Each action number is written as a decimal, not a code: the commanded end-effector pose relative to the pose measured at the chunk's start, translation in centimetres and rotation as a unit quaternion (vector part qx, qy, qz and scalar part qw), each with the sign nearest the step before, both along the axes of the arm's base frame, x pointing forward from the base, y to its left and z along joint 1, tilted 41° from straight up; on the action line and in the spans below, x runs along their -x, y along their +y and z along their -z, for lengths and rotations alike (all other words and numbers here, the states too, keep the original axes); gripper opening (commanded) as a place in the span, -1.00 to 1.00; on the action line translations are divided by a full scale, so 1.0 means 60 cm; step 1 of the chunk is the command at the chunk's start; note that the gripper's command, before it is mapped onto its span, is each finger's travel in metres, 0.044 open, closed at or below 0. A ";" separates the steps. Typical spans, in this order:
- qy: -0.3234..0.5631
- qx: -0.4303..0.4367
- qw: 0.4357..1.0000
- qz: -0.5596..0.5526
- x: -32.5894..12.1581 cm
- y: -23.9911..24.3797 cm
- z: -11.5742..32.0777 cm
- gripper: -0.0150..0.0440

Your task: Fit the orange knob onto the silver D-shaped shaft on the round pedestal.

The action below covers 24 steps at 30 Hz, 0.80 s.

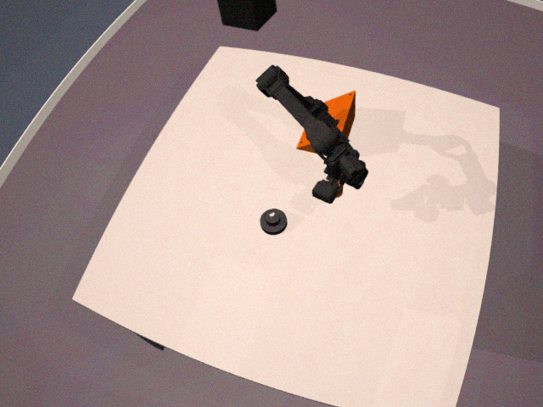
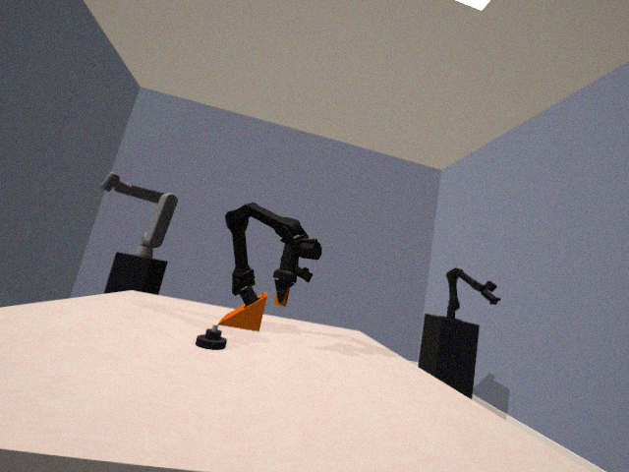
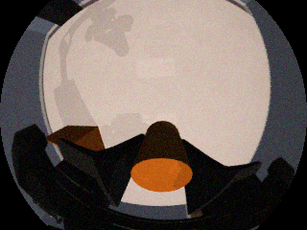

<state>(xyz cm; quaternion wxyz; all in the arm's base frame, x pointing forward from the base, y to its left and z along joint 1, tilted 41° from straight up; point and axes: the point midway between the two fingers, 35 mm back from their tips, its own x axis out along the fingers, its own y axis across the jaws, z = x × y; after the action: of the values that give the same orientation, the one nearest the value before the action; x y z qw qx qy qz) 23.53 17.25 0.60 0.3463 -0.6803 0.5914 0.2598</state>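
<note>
The orange knob [image 1: 341, 191] [image 2: 285, 297] [image 3: 161, 175] is held upright or nearly so, raised above the table. My gripper [image 2: 281, 296] [image 3: 161, 140] is shut on the knob, with one dark finger on each side of it. The knob's underside and hole are hidden. The round black pedestal [image 1: 265, 226] [image 2: 210, 343] stands on the table, apart from the knob, to its lower left in the top view. The short silver shaft [image 1: 272, 214] [image 2: 215, 327] stands up from its middle, bare. The direction of its flat side is too small to tell.
An orange wedge-shaped mount [image 1: 344, 107] [image 2: 249, 317] [image 3: 83, 136] stands at my arm's base, behind the pedestal in the exterior view. Off the table, another arm stands on a black block [image 2: 446, 345], and a grey arm [image 2: 163, 218] stands at the back left.
</note>
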 end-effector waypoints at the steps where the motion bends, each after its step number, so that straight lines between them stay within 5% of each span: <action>1: -0.030 0.000 0.999 -0.025 0.004 0.010 -0.007 -0.49; 24: -0.220 0.013 0.959 -0.180 0.033 0.065 -0.062 -0.49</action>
<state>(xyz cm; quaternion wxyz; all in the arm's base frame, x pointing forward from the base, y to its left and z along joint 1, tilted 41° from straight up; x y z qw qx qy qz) 21.80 20.61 3.68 0.3976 -0.8065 0.4033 0.1700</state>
